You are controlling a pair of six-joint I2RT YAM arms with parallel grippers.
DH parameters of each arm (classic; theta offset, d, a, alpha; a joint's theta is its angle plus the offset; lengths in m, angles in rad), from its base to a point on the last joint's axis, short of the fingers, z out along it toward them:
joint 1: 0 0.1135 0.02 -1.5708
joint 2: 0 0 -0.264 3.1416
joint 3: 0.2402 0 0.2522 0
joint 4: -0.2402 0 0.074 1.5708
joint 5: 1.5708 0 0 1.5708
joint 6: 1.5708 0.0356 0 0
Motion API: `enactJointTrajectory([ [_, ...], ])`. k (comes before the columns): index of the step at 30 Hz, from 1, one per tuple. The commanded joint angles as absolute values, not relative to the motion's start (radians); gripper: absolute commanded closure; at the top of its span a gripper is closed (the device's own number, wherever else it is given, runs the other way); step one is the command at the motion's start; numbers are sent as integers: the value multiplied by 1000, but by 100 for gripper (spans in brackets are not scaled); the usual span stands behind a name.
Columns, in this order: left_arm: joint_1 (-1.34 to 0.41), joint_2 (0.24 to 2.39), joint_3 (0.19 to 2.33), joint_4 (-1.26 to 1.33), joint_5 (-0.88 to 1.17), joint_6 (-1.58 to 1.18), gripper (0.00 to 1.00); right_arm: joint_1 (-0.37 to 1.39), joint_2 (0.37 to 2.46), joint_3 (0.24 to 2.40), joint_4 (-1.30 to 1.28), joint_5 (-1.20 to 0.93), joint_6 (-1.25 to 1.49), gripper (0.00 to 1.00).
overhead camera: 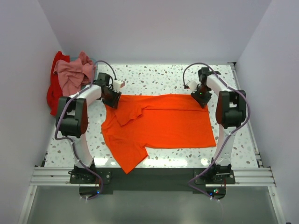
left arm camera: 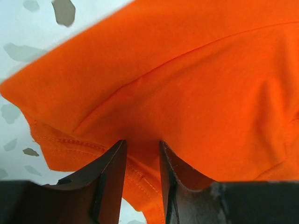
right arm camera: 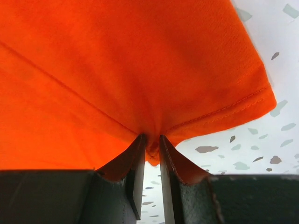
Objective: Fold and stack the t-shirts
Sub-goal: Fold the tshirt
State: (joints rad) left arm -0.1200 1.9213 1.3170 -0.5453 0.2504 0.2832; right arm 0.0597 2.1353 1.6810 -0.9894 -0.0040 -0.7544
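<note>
- White walls (overhead camera: 154, 28) close in the speckled white terrazzo table (overhead camera: 154, 77) at the far, left and right sides. A silver metal rail (overhead camera: 149, 176) runs along the near edge, where the arm bases stand.
- Bare tabletop shows as a broad strip beyond the spread shirt and as narrower strips to its right and along its near side.
- The bright orange t-shirt of soft plain cloth (overhead camera: 163, 123) lies spread across the middle of the table. Its far edge runs nearly straight between the two grippers.
- Its stitched hem is on the right. On the left, one sleeve points toward the near edge, and the far sleeve is folded over onto the body.
- The left gripper (left arm camera: 142, 145) sits at the far left corner of the orange t-shirt. Its jaws are parted, with slack cloth showing in the gap.
- The right gripper (right arm camera: 150, 140) is at the far right hem corner. Its jaws are pinched on a pucker of the orange t-shirt, and creases run into the nip.
- The crumpled dusty pink t-shirt (overhead camera: 72, 74) is heaped in the far left corner, on top of the red t-shirt (overhead camera: 53, 93), which lies against the left wall.
</note>
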Motion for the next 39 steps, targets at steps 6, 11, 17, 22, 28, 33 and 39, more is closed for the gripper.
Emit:
enactJointTrajectory([
  [6,-117,2088,1468,-583,152,302,64,66,2282,1752,-940,147,-733,80],
  [11,-109,2218,1618,-587,120,285,64,66,2373,1868,-931,192,-698,82],
  [17,-81,2306,1779,-595,136,259,62,66,2398,1965,-899,199,-655,80],
  [22,-78,2180,1795,-604,313,299,45,66,2290,2017,-937,112,-657,63],
  [28,-78,1904,1665,-656,534,419,22,66,2029,1971,-1070,-81,-725,17],
  [33,-80,1697,1435,-810,639,676,20,58,1837,1745,-1193,-155,-856,11],
  [39,-113,1455,1153,-948,609,863,24,51,1603,1345,-1186,-146,-981,31],
])
